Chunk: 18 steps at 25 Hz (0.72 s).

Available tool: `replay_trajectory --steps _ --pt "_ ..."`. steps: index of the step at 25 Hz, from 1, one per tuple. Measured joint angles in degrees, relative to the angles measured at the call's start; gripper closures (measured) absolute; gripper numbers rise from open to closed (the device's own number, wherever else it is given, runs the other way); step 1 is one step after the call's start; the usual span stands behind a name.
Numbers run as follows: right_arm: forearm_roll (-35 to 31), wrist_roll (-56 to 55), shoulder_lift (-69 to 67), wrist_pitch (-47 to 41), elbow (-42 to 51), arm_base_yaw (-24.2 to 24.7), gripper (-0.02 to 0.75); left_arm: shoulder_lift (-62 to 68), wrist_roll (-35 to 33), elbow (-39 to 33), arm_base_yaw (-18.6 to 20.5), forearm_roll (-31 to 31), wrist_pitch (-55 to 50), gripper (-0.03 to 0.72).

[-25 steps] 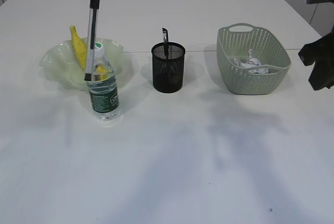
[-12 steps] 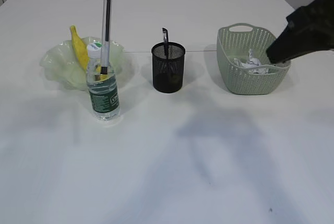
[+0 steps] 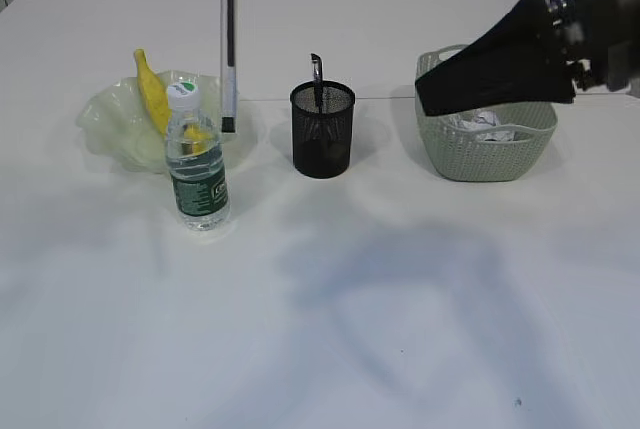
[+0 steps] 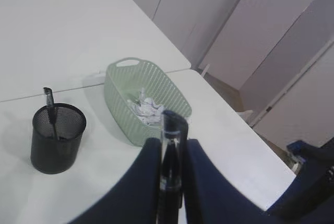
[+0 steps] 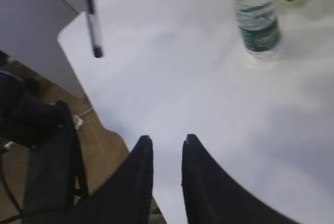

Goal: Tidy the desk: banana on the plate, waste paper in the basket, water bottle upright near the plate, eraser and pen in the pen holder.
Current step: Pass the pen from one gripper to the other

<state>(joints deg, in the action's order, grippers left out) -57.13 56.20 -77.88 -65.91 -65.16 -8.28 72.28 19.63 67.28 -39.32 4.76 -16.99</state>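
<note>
White all over, the desk is big and plain. Everything on it stands in a row nearer the far edge than the near edge.

At the left end of the row sits the pale green plate with its wavy rim. The yellow banana lies in it, with one end poking up over the back of the rim. Just in front of the plate stands the water bottle, upright, with its white cap on top.

Above the right side of the plate a pen hangs straight up and down in the air. The left gripper is closed tight on it, one finger on each side, as its own camera shows. The pen's tip points down and touches nothing.

In the middle of the row is the black pen holder. One dark pen already stands inside it and leans a little. The eraser cannot be made out.

Near the right edge sits the green basket. The waste paper lies inside it, a crumpled white ball.

The right gripper is up in the air and holds nothing. Its two fingers have a small gap between them. Its dark arm reaches over the back of the basket.
</note>
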Motion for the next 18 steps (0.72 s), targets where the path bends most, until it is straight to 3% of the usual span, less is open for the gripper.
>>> replay_trajectory --steps 8,18 --pt "-16.19 14.13 0.0 -1.43 2.81 0.0 0.591 0.0 0.0 0.0 -1.27 1.21 0.08 0.627" --pt "-23.33 20.25 0.0 -1.18 2.81 0.0 0.576 0.0 0.0 0.0 -1.27 2.33 0.91 0.627"
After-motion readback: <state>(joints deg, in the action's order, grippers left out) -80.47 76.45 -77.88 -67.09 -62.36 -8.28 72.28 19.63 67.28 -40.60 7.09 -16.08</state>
